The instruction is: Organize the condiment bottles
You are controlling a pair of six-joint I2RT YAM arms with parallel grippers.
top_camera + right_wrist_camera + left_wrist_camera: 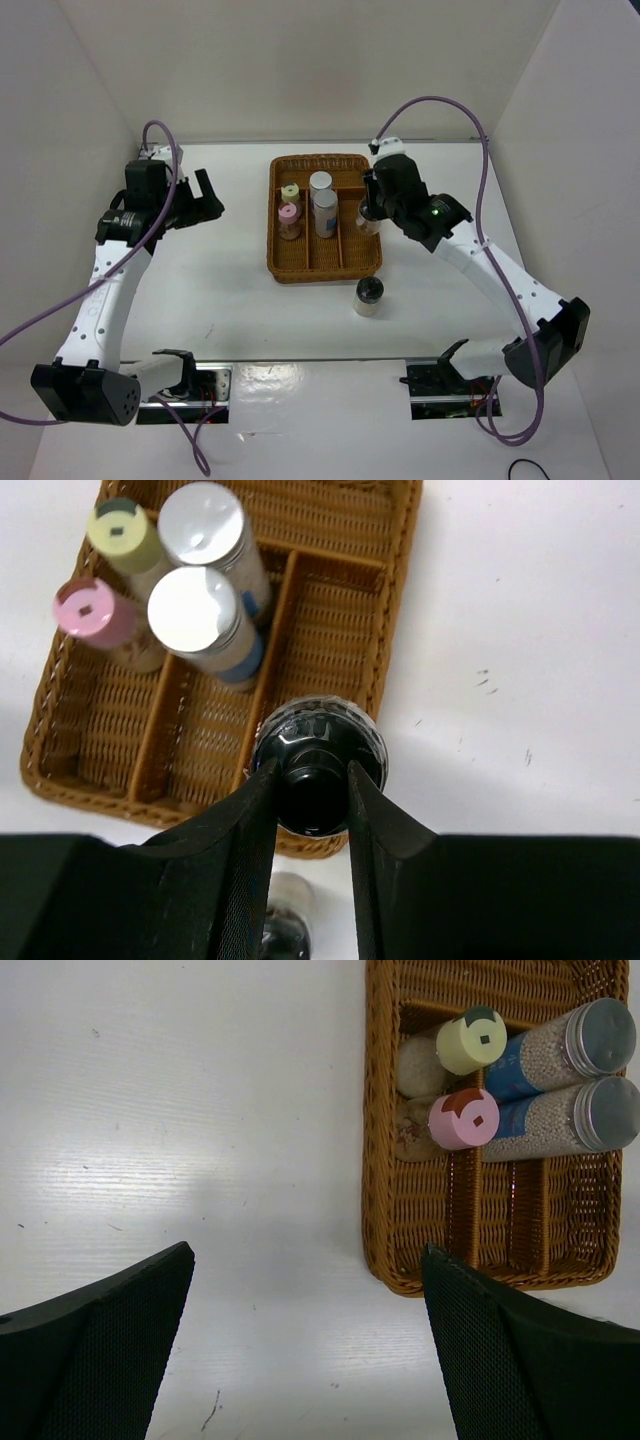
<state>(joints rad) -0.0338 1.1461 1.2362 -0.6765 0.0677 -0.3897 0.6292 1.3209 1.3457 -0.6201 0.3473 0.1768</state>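
Observation:
A brown wicker tray [300,272] has three lanes. The yellow-capped jar [290,191] and the pink-capped jar [288,213] stand in its left lane. The white-capped and silver-capped jars [322,190] stand in its middle lane. My right gripper [368,212] is shut on a black-capped jar [320,730], upright over the tray's right lane [330,630] near the front rim. The other black-capped jar [368,296] stands on the table in front of the tray. My left gripper [205,200] is open and empty, left of the tray [380,1160].
White walls close in the table on the left, back and right. In the right wrist view the second black-capped jar [285,920] shows blurred below my fingers [250,830]. The arm bases sit at the near edge.

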